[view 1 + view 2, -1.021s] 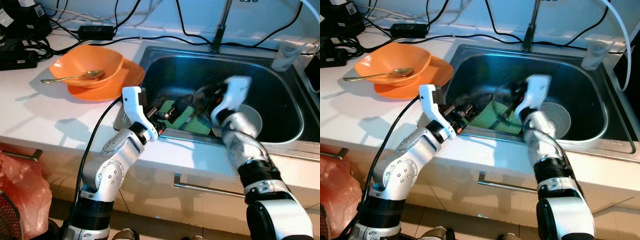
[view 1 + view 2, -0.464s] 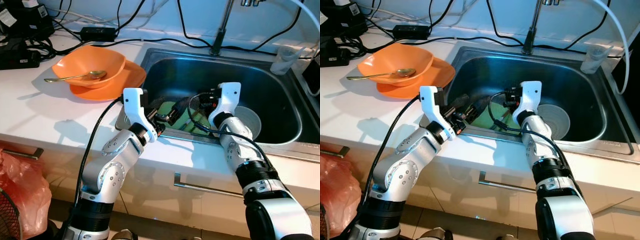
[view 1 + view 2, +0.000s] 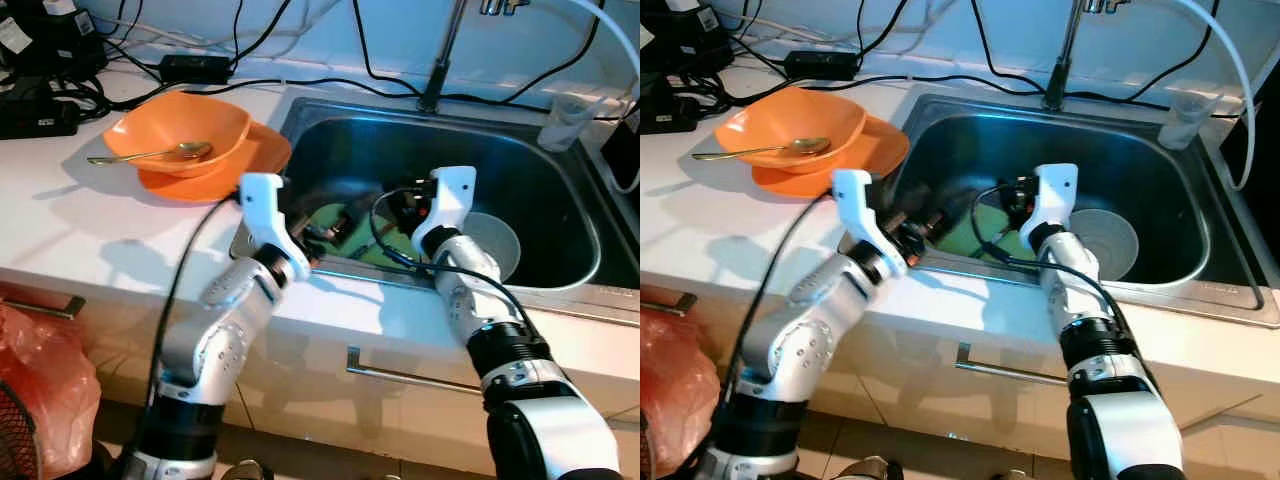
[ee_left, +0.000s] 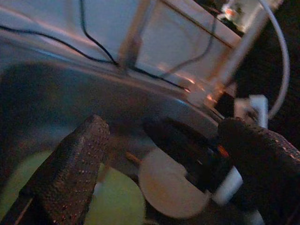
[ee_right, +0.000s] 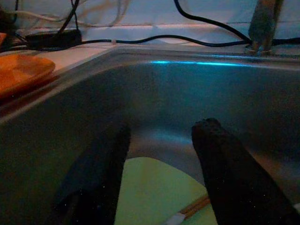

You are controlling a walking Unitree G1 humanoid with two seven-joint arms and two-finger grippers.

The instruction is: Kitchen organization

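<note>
A steel sink (image 3: pixel 560 190) holds a flat green plate (image 3: pixel 388 246), also seen as a green patch (image 5: pixel 154 187) with a brown-handled utensil lying on it. A pale bowl (image 3: pixel 497 238) sits at the sink's right side. My left gripper (image 3: pixel 333 222) reaches over the near rim into the sink, fingers wide apart and empty (image 4: pixel 161 126). My right gripper (image 3: pixel 396 206) hangs low over the green plate, open, nothing between its fingers (image 5: pixel 159 178). An orange bowl (image 3: pixel 180 130) with a gold spoon (image 3: pixel 150 153) rests on an orange plate (image 3: pixel 258 155) on the counter.
The tap (image 3: pixel 440 60) rises behind the sink. A clear cup (image 3: pixel 568 108) stands at the back right corner. Black cables and a power adapter (image 3: pixel 195 65) lie along the wall. A red bag (image 3: pixel 40 390) hangs below the counter, left of the drawer handle (image 3: pixel 410 375).
My right gripper stayed low in the sink and now hangs steady over the green plate. The left gripper shifted slightly at the near rim.
</note>
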